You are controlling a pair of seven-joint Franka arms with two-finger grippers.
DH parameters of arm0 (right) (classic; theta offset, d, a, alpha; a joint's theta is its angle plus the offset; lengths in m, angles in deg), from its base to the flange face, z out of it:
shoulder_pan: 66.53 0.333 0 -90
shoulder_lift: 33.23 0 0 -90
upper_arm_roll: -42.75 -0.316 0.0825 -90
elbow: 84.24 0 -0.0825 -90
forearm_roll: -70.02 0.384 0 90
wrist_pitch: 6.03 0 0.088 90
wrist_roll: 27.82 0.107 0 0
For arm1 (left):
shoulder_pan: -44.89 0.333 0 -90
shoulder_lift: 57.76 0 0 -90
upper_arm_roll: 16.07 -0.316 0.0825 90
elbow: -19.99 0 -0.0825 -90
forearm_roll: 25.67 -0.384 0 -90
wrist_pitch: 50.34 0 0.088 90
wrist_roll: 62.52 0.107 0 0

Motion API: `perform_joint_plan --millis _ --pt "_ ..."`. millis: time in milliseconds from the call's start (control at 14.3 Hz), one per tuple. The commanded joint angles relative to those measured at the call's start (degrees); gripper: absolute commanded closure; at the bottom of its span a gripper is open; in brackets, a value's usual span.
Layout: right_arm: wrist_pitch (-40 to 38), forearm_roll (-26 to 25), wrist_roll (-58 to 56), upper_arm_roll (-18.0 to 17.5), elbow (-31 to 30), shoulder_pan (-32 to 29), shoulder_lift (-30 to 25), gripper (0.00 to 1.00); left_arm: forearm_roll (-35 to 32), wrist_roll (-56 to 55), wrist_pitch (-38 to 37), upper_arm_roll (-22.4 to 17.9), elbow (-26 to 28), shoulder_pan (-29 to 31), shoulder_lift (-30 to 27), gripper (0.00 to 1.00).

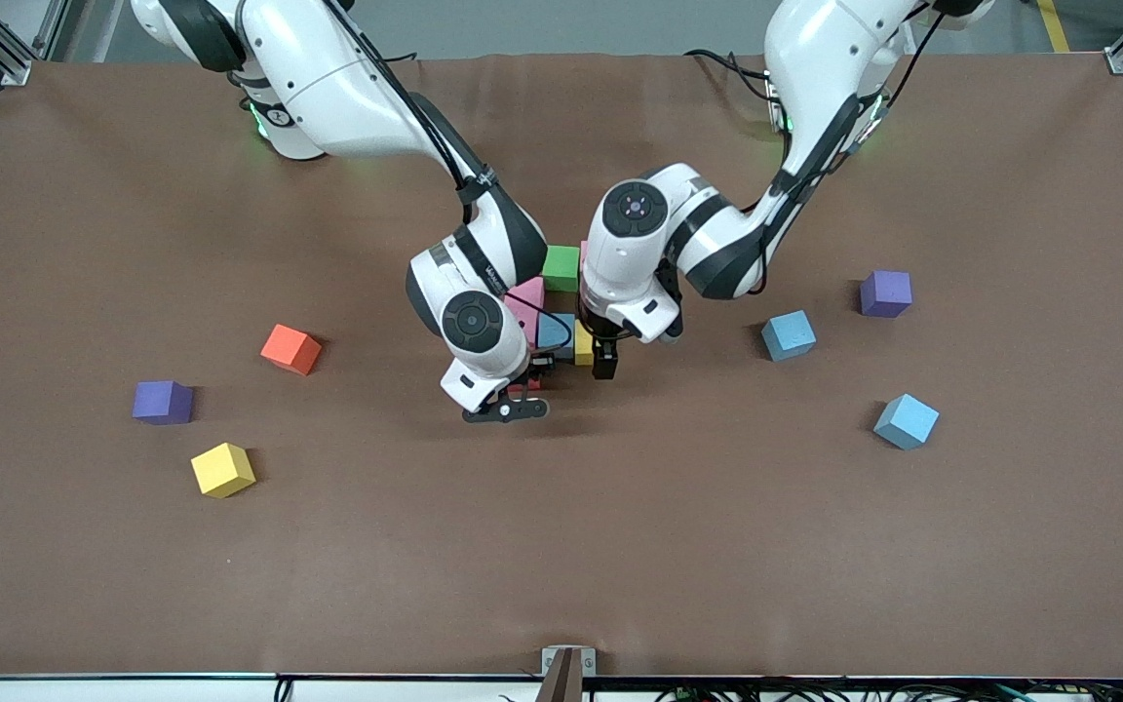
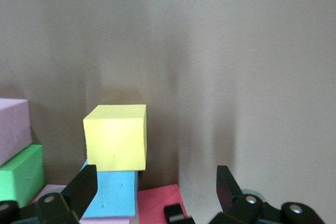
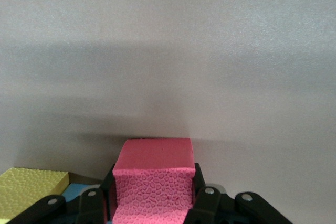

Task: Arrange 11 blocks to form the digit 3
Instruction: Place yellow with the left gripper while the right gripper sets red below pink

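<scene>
You are partway through the 3. Its cluster sits at mid-table under both wrists: a green cube [image 1: 561, 268], pink [image 1: 525, 300], a blue cube [image 1: 554, 331] and a yellow one [image 1: 583, 343] show between the arms; the rest of the figure is hidden, so you cannot count what is placed.

Your left gripper [image 1: 605, 369] is spread wide with nothing between its fingers, raised over the cluster near the yellow cube [image 2: 115, 137], which sits apart from them.

Your right gripper [image 1: 513, 402] is pinching a red cube [image 3: 152, 182] at the cluster's near edge, the yellow cube just beside it.

Left to fetch, by my reading: the loose yellow cube [image 1: 222, 470] toward the right arm's end, and two blue cubes [image 1: 789, 335] [image 1: 907, 421] toward the left arm's end.
</scene>
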Motion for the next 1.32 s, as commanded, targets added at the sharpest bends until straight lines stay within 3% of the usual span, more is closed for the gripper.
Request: perform_joint_plan --millis 0,209,349,767,1255 --pt "0.9 -0.4 -0.8 0.1 -1.8 -0.3 -0.7 0.44 -1.3 7.4 -6.7 0.1 -2.0 2.9 -3.4 0.00" --pt "1.1 -0.4 -0.8 0.2 -1.9 -0.3 -0.5 0.44 -1.2 21.8 -18.0 -0.2 -9.5 3.2 -3.2 0.00" --pt "1.4 -0.6 -0.9 0.2 -2.3 -0.3 -0.5 0.44 -1.3 31.1 -21.7 -0.1 -12.0 4.9 -3.9 0.00" --pt "3.1 -0.9 -1.0 0.2 -3.4 -0.3 -0.5 0.44 -1.4 62.6 -22.9 -0.2 -13.1 9.7 -7.8 0.00" --pt "3.9 -0.9 -1.1 0.2 -4.3 -0.4 -0.6 0.44 -1.1 91.6 -31.7 -0.2 -13.9 16.7 -14.8 0.00"
